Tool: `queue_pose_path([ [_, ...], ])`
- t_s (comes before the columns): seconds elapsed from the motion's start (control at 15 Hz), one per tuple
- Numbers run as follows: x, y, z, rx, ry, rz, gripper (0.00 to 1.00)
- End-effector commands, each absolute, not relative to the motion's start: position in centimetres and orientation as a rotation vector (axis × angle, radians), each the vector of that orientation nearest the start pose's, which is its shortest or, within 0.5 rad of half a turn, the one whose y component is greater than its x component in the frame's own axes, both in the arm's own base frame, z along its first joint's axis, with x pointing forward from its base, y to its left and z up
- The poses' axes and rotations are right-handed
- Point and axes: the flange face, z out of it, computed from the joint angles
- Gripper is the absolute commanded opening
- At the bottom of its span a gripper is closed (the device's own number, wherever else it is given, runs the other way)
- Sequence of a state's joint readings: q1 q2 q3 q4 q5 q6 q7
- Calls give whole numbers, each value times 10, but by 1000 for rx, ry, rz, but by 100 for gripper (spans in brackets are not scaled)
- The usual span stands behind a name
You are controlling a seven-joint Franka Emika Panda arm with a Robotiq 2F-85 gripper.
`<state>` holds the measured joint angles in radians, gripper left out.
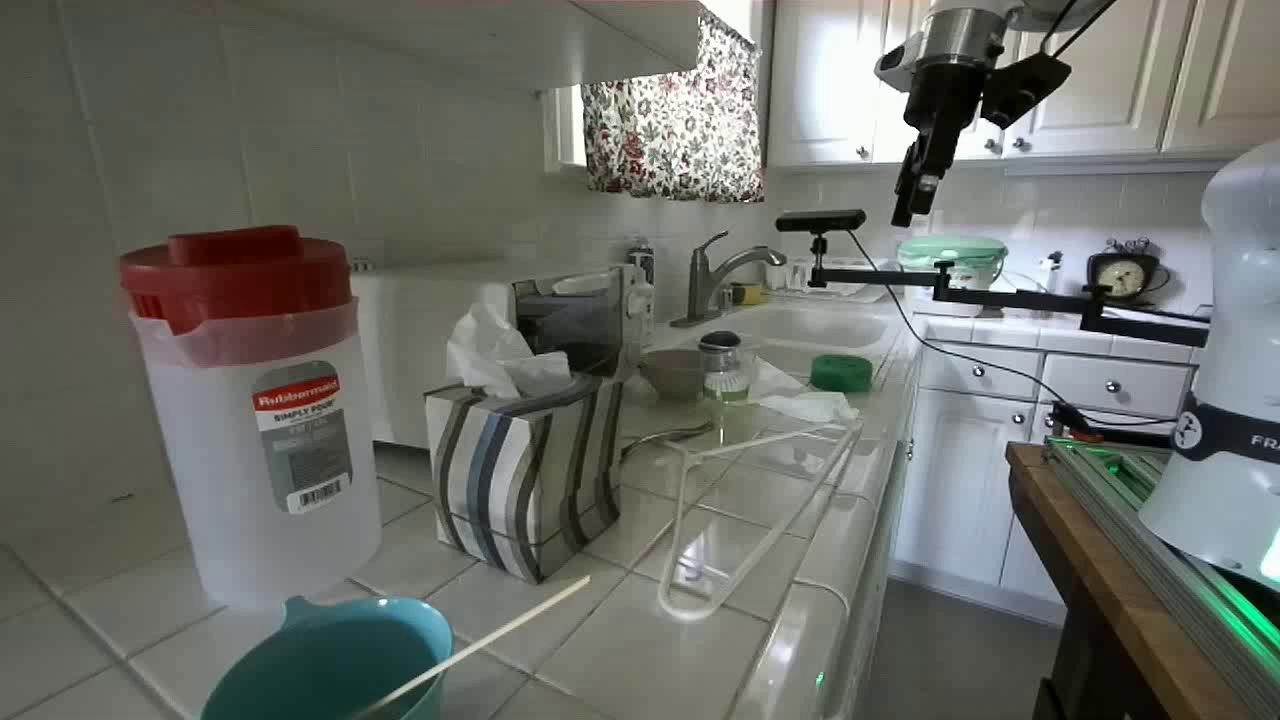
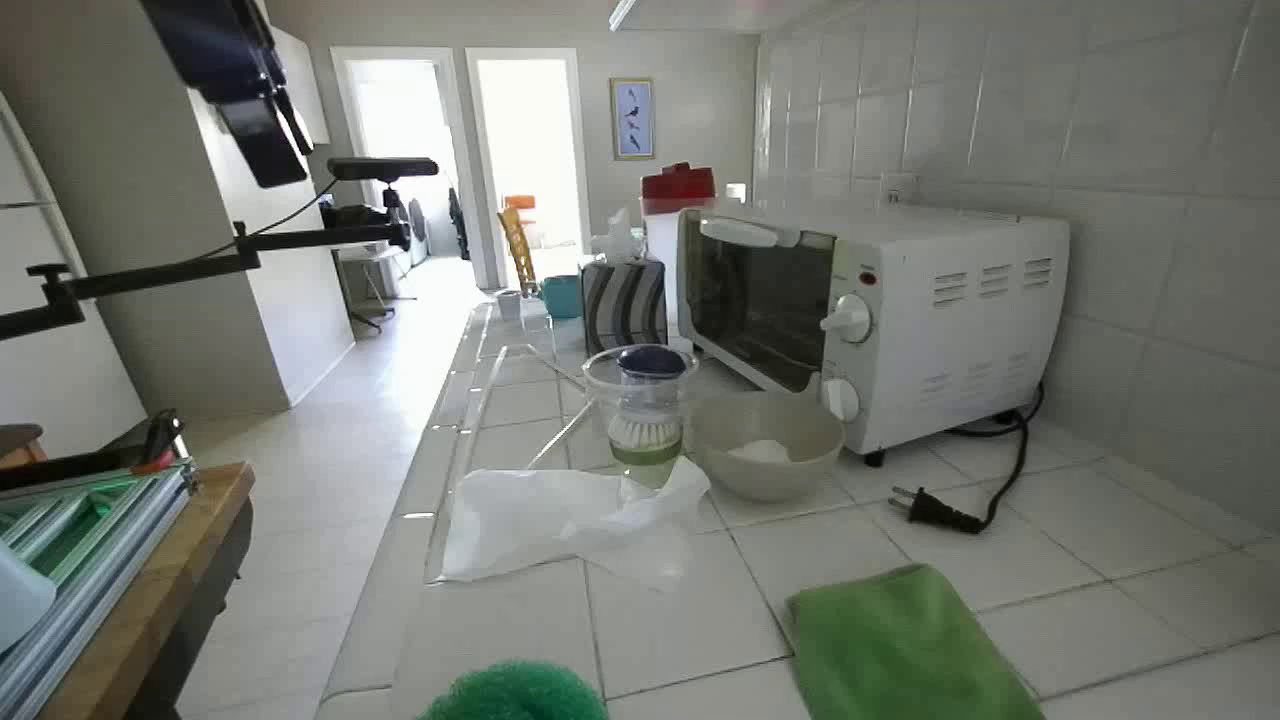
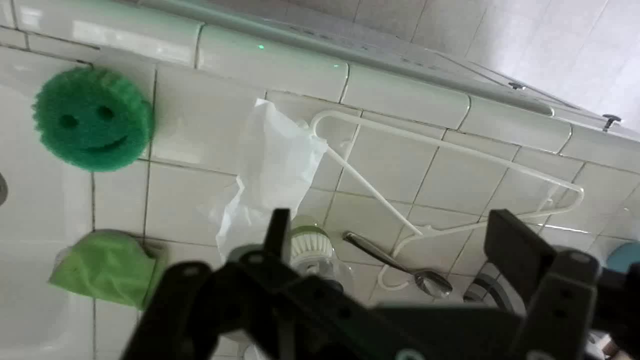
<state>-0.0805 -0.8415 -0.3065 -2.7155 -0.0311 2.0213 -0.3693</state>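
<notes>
My gripper (image 3: 391,220) is open and empty, high above the tiled counter, fingers pointing down; it shows in both exterior views (image 1: 912,205) (image 2: 272,150). Between the fingers in the wrist view, a metal spoon (image 3: 434,284) lies across the hook of a white hanger (image 3: 445,145). A white-bristled brush in a clear cup (image 3: 311,245) stands beside the left finger, partly hidden by it. A crumpled white sheet (image 3: 280,160) lies next to it. A green smiley scrubber (image 3: 92,120) and a green cloth (image 3: 107,270) lie at the left. A striped tissue box (image 1: 525,475) is partly behind the right finger.
A white toaster oven (image 2: 950,320) and a beige bowl (image 2: 770,470) stand near the wall. A red-lidded pitcher (image 1: 270,420) and a teal cup (image 1: 330,650) with a stick stand at the counter's end. A faucet (image 1: 705,280) and a camera boom (image 1: 1000,300) also stand nearby.
</notes>
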Motion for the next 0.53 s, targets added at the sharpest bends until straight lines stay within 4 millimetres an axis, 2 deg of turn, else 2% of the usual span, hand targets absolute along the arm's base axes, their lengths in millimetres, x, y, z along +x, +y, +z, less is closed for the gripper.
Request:
queue_pose_path([
  [0.0,294,-121,466,-2980,-117,-271,100],
  [0.33,294,-121,466,-2980,-117,-271,100],
  [0.47,301,-137,467,-2971,-60,-305,100],
])
